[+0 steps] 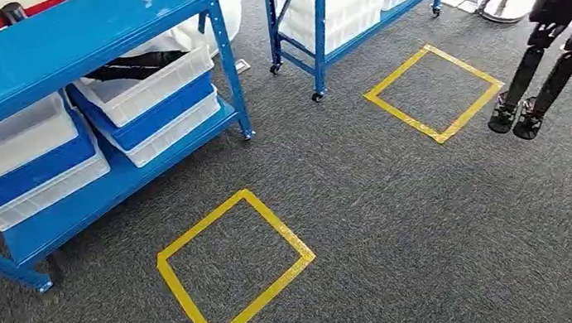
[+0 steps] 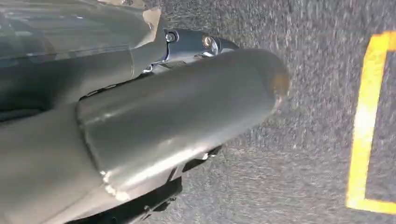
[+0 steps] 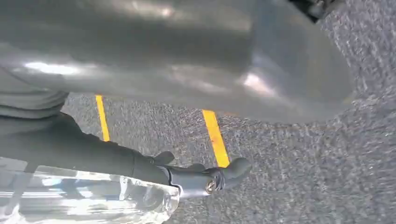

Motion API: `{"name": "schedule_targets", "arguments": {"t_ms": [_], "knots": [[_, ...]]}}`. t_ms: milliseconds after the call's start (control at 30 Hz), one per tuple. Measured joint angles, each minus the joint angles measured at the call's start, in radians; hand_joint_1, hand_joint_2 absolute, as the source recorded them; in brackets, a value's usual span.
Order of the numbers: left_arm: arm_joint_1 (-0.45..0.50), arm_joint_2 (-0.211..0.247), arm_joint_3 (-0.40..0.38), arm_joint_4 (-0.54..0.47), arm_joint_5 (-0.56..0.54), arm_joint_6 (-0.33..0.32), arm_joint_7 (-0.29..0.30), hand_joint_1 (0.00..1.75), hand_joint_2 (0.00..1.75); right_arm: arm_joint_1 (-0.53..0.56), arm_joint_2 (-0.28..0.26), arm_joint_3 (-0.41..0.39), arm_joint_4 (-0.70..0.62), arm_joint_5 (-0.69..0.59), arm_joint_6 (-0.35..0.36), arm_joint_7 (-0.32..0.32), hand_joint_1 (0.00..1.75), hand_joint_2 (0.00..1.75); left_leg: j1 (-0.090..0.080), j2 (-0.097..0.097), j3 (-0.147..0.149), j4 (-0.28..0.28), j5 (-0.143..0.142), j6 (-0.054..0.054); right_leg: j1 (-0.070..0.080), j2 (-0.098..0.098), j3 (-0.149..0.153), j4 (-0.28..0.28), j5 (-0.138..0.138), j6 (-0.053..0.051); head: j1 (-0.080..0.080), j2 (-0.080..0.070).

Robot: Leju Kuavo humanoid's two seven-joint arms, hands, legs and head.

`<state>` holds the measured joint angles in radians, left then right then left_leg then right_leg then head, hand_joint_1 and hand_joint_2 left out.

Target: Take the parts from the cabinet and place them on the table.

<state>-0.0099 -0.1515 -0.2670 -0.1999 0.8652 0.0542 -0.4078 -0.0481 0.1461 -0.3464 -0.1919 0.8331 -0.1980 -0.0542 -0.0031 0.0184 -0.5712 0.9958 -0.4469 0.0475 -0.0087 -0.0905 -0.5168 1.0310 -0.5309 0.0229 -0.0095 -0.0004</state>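
Left hand (image 2: 154, 121) above yellow-taped carpet (image 2: 317, 140).

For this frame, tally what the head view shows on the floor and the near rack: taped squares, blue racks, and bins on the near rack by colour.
Yellow taped squares: 2
Blue racks: 2
White bins on the near rack: 4
Blue bins on the near rack: 2
Total: 10
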Motion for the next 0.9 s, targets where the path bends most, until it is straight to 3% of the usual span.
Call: {"name": "schedule_targets", "arguments": {"t_ms": [33,67,133,167,200,233,267,300,333,367,433,467,500,533,567,600,633,667,700,767,800,833,900], "knots": [[-0.002,0.000,-0.002,-0.002,0.000,0.000,0.000,0.00,0.00,0.001,-0.001,0.000,0.000,0.000,0.000,0.000,0.00,0.00,0.003,-0.012,0.001,-0.006,0.002,0.004,-0.001,0.047,-0.028,0.059,-0.033,-0.005,0.000,0.000],[-0.003,0.000,-0.006,-0.004,-0.001,-0.001,0.002,0.00,0.00,0.003,-0.001,0.000,0.000,0.000,0.000,0.000,0.00,0.00,0.004,-0.026,0.000,-0.006,0.006,0.009,-0.002,0.066,-0.069,0.138,-0.066,-0.010,0.006,0.000],[-0.002,0.000,-0.010,-0.006,-0.003,-0.003,0.002,0.00,0.00,0.010,-0.003,-0.001,0.000,0.003,0.000,0.003,0.00,0.00,0.004,-0.060,-0.001,-0.005,0.006,0.009,-0.004,0.081,-0.145,0.280,-0.112,-0.010,0.005,0.000],[-0.001,0.000,-0.011,-0.006,-0.003,-0.003,0.002,0.00,0.00,0.013,-0.004,-0.001,0.000,0.006,0.000,0.006,0.00,0.00,0.004,-0.076,0.000,-0.005,0.005,0.009,-0.004,0.082,-0.158,0.291,-0.105,-0.003,0.006,0.000],[-0.001,0.000,-0.013,-0.006,-0.003,-0.003,0.002,0.00,0.00,0.013,-0.005,-0.001,0.000,0.007,-0.001,0.008,0.00,0.00,0.005,-0.093,0.001,-0.004,0.005,0.008,-0.005,0.084,-0.146,0.252,-0.077,0.008,0.005,0.000],[-0.001,0.000,-0.015,-0.007,-0.003,-0.003,0.003,0.00,0.00,0.012,-0.006,-0.001,0.000,0.011,-0.002,0.009,0.00,0.00,0.006,-0.109,0.002,-0.002,0.004,0.006,-0.008,0.088,-0.117,0.179,-0.039,0.020,0.006,0.000],[-0.001,0.000,-0.016,-0.009,-0.003,-0.003,0.003,0.00,0.00,0.009,-0.007,-0.001,0.000,0.012,-0.002,0.009,0.00,0.00,0.008,-0.123,0.002,0.001,0.002,0.002,-0.013,0.105,-0.077,0.088,0.002,0.031,0.006,0.000],[-0.001,0.000,-0.017,-0.010,-0.003,-0.003,0.003,0.00,0.00,0.009,-0.007,-0.001,0.000,0.013,-0.002,0.010,0.00,0.00,0.009,-0.136,-0.002,0.008,-0.002,-0.005,-0.024,0.165,-0.042,0.005,0.032,0.039,0.008,0.000],[-0.001,0.001,-0.018,-0.010,-0.003,-0.003,0.004,0.00,0.00,0.010,-0.006,-0.001,0.001,0.014,-0.001,0.011,0.00,0.00,-0.001,-0.150,-0.009,0.025,-0.011,-0.015,-0.022,0.182,-0.043,-0.006,0.036,0.026,0.010,0.000],[0.000,0.002,-0.018,-0.012,-0.002,-0.002,0.005,0.00,0.00,0.009,-0.006,-0.001,0.001,0.015,-0.002,0.011,0.00,0.00,0.001,-0.156,-0.012,0.024,-0.012,-0.019,-0.020,0.162,-0.038,-0.003,0.037,0.014,0.008,0.000],[0.004,0.003,-0.019,-0.013,0.001,0.000,0.006,0.00,0.00,0.005,-0.005,-0.001,0.001,0.015,-0.001,0.015,0.00,0.00,0.006,-0.173,-0.018,0.020,-0.006,-0.027,-0.016,0.145,-0.035,-0.001,0.039,0.002,0.003,0.000],[0.004,0.006,-0.019,-0.013,0.001,0.000,0.006,0.00,0.00,0.005,0.000,-0.001,0.001,0.015,-0.001,0.016,0.00,0.00,0.009,-0.185,-0.020,0.024,-0.007,-0.030,-0.027,0.131,-0.035,-0.005,0.043,-0.005,0.005,0.000],[0.005,0.005,-0.020,-0.013,0.002,0.000,0.008,0.00,0.00,0.003,-0.001,-0.002,0.000,0.016,-0.001,0.016,0.00,0.00,0.006,-0.139,-0.024,0.038,-0.019,-0.033,-0.025,0.120,-0.032,-0.007,0.042,-0.007,0.003,0.000],[0.003,0.005,-0.021,-0.015,0.002,0.000,0.008,0.00,0.00,0.003,0.001,-0.001,0.000,0.017,-0.001,0.016,0.00,0.00,0.003,-0.074,-0.048,0.091,-0.053,-0.039,-0.022,0.106,-0.030,-0.007,0.039,-0.020,-0.012,0.000],[0.002,0.006,-0.022,-0.015,0.002,0.000,0.008,0.00,0.00,0.005,0.001,-0.001,0.000,0.018,-0.001,0.016,0.00,0.00,0.006,-0.043,-0.086,0.165,-0.093,-0.045,-0.019,0.093,-0.030,-0.007,0.038,-0.025,-0.014,0.000],[0.002,0.006,-0.022,-0.015,0.002,0.000,0.009,0.00,0.00,0.007,0.001,-0.002,0.000,0.018,-0.001,0.018,0.00,0.00,0.008,-0.027,-0.135,0.257,-0.134,-0.048,-0.015,0.075,-0.030,-0.007,0.036,-0.029,-0.015,0.000],[0.002,0.006,-0.023,-0.015,0.002,0.000,0.009,0.00,0.00,0.009,-0.001,-0.002,0.001,0.018,-0.001,0.018,0.00,0.00,0.008,-0.021,-0.171,0.323,-0.156,-0.050,-0.013,0.059,-0.030,-0.007,0.034,-0.031,-0.015,0.000],[0.003,0.006,-0.023,-0.015,0.002,0.000,0.009,0.00,0.00,0.010,-0.002,-0.002,0.000,0.018,-0.002,0.018,0.00,0.00,0.008,-0.021,-0.188,0.349,-0.153,-0.049,-0.011,0.045,-0.030,-0.007,0.032,-0.033,-0.015,0.000],[0.004,0.006,-0.023,-0.015,0.003,0.000,0.010,0.00,0.00,0.009,-0.002,-0.002,0.000,0.018,-0.001,0.018,0.00,0.00,0.008,-0.020,-0.177,0.321,-0.125,-0.046,-0.009,0.030,-0.029,-0.007,0.031,-0.034,-0.015,0.000],[0.004,0.006,-0.023,-0.016,0.003,0.000,0.010,0.00,0.00,0.005,0.000,-0.002,0.000,0.018,-0.002,0.018,0.00,0.00,0.004,-0.002,-0.090,0.158,-0.043,-0.031,-0.004,0.008,-0.021,-0.007,0.026,-0.033,-0.015,0.000],[0.004,0.006,-0.023,-0.018,0.003,-0.001,0.010,0.00,0.00,0.004,0.002,-0.002,0.000,0.018,-0.002,0.018,0.00,0.00,-0.003,0.038,-0.038,0.072,-0.014,-0.016,-0.002,0.000,-0.016,-0.008,0.023,-0.033,-0.015,0.000],[0.004,0.008,-0.023,-0.022,0.002,-0.002,0.010,0.00,0.00,0.003,0.005,-0.002,0.000,0.019,-0.002,0.019,0.00,0.00,-0.013,0.083,-0.022,0.040,-0.023,-0.004,0.004,-0.007,-0.013,-0.007,0.019,-0.029,-0.013,0.000],[0.007,0.008,-0.025,-0.029,0.003,-0.002,0.010,0.00,0.00,0.001,0.005,-0.002,0.000,0.021,-0.005,0.019,0.00,0.00,-0.017,0.060,-0.023,0.036,-0.023,-0.002,0.003,-0.026,-0.009,-0.009,0.014,-0.019,-0.015,0.000]]}}
